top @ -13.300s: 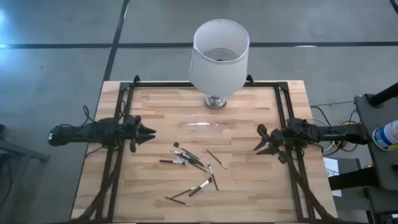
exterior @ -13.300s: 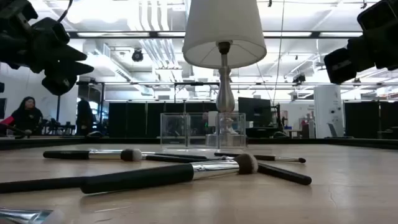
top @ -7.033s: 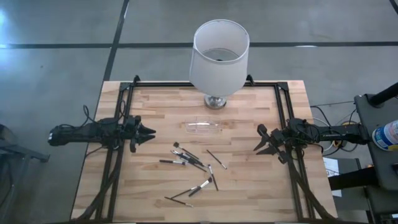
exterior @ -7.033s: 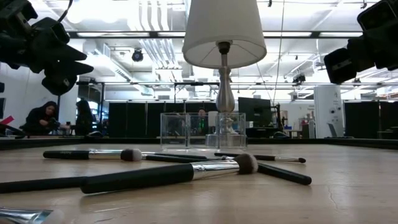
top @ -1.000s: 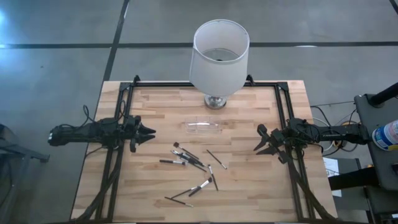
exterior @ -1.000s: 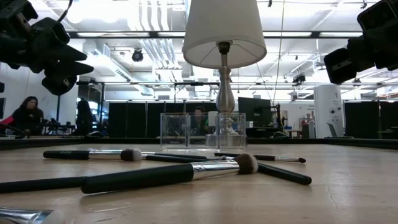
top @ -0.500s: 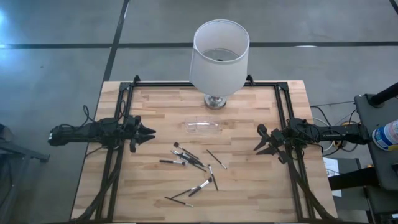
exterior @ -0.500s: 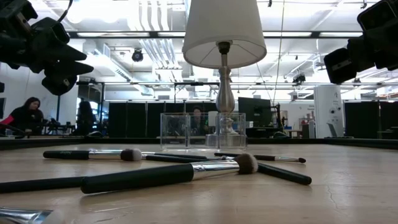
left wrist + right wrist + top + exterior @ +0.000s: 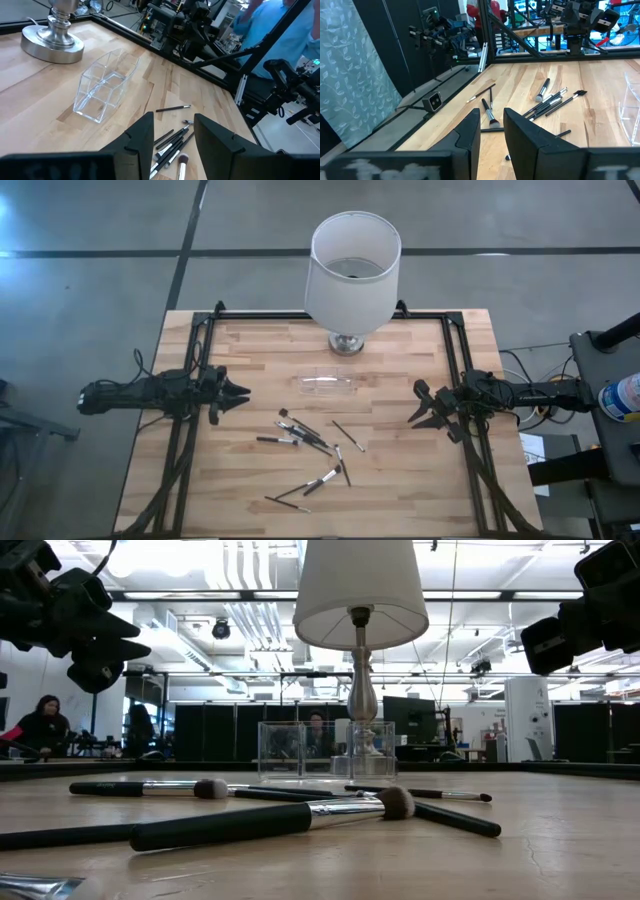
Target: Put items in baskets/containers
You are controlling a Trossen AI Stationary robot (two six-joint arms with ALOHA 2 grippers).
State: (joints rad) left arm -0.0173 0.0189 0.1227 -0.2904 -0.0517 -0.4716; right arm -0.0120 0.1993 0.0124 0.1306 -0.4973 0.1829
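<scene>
Several thin dark makeup brushes (image 9: pixel 310 450) lie flat and scattered on the wooden table's near middle; the low view shows them (image 9: pixel 270 820) close up, the right wrist view from the side (image 9: pixel 550 102). A clear plastic holder (image 9: pixel 325 383) stands on the table beyond them, in front of the lamp, and shows in the left wrist view (image 9: pixel 102 85). My left gripper (image 9: pixel 240 393) hovers open above the table's left side. My right gripper (image 9: pixel 415 404) hovers open above the right side. Neither touches anything.
A lamp with a large white shade (image 9: pixel 353 265) on a metal base (image 9: pixel 347 342) stands at the table's far middle. Black frame rails (image 9: pixel 200 340) run along the table's left, right and far edges. People sit in the room beyond (image 9: pixel 40 725).
</scene>
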